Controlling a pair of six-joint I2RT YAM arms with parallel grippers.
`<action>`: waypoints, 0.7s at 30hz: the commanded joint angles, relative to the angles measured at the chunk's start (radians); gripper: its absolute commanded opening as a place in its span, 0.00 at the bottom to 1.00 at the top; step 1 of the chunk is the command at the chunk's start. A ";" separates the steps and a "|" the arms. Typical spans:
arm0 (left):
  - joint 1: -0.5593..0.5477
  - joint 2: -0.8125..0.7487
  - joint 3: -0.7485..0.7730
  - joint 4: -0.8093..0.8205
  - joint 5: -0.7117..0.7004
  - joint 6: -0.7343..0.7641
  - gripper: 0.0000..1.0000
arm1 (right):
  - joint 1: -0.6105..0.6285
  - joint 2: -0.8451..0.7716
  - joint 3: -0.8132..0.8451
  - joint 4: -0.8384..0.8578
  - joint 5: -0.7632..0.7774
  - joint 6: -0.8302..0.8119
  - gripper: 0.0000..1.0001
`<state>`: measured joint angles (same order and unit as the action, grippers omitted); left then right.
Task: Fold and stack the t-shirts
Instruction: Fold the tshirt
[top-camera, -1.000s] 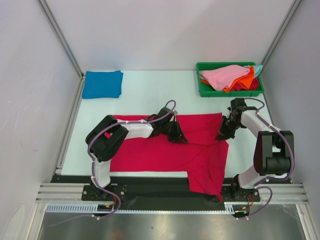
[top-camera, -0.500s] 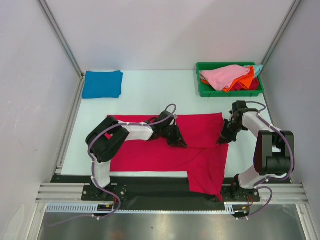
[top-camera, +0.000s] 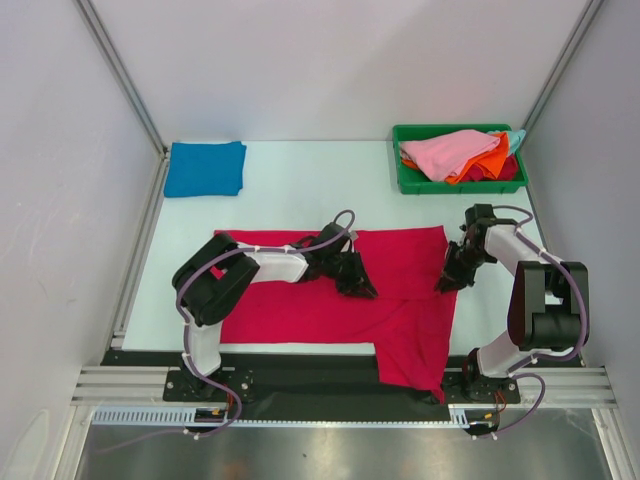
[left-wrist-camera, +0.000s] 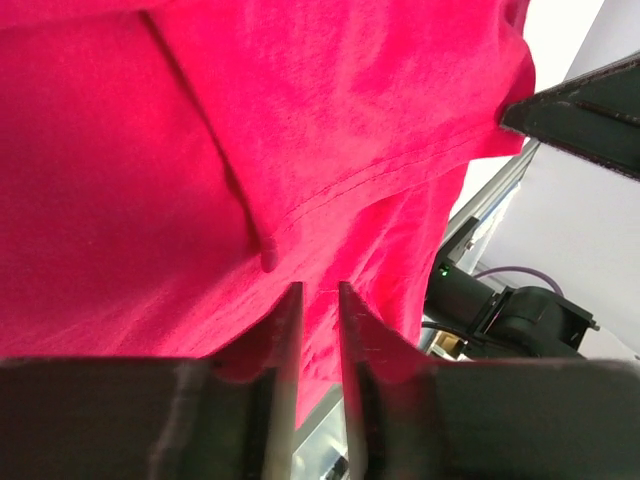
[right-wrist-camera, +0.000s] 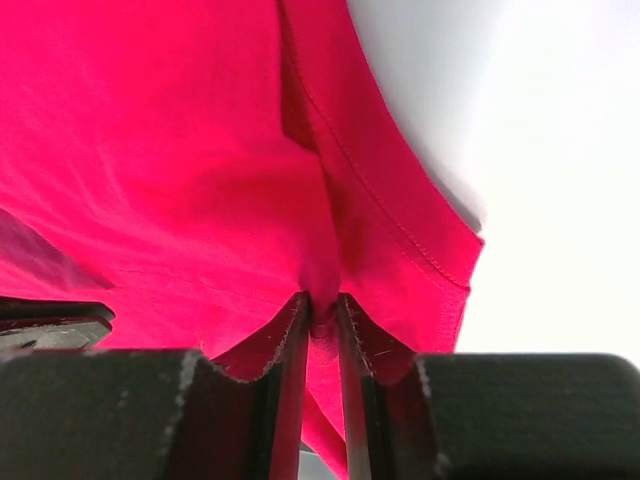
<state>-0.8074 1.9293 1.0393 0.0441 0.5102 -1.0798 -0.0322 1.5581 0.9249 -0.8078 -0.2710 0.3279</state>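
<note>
The crimson t-shirt (top-camera: 300, 312) lies spread on the near half of the table, with its far part doubled over towards me. Its near right corner hangs over the table's front edge. My left gripper (top-camera: 361, 289) is low on the middle of the shirt; in the left wrist view its jaws (left-wrist-camera: 320, 292) stand nearly together on the crimson cloth (left-wrist-camera: 300, 120). My right gripper (top-camera: 449, 283) is at the shirt's right edge. In the right wrist view its jaws stand slightly open at a pinched fold of the crimson cloth (right-wrist-camera: 180, 150).
A folded blue t-shirt (top-camera: 205, 168) lies at the far left corner. A green plastic bin (top-camera: 411, 181) at the far right holds pink (top-camera: 447, 152), orange (top-camera: 490, 160) and light blue shirts. Metal rails run along the front edge (top-camera: 320, 380) and the left side.
Both grippers have moved a little towards the near edge, pulling the shirt's folded-over far part with them. The fold edge now lies nearer to me.
</note>
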 joint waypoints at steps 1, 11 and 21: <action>-0.006 -0.047 -0.004 -0.027 0.021 0.027 0.27 | -0.005 -0.039 -0.024 -0.044 -0.020 -0.009 0.25; 0.131 -0.275 -0.030 -0.226 0.037 0.214 0.42 | -0.046 -0.148 0.002 -0.126 -0.039 0.011 0.35; 0.313 -0.544 -0.175 -0.310 -0.004 0.443 0.51 | -0.048 -0.204 -0.037 0.031 -0.064 0.105 0.45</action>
<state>-0.4816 1.4132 0.9371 -0.2314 0.5209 -0.7143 -0.0765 1.3998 0.8806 -0.8619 -0.3286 0.3920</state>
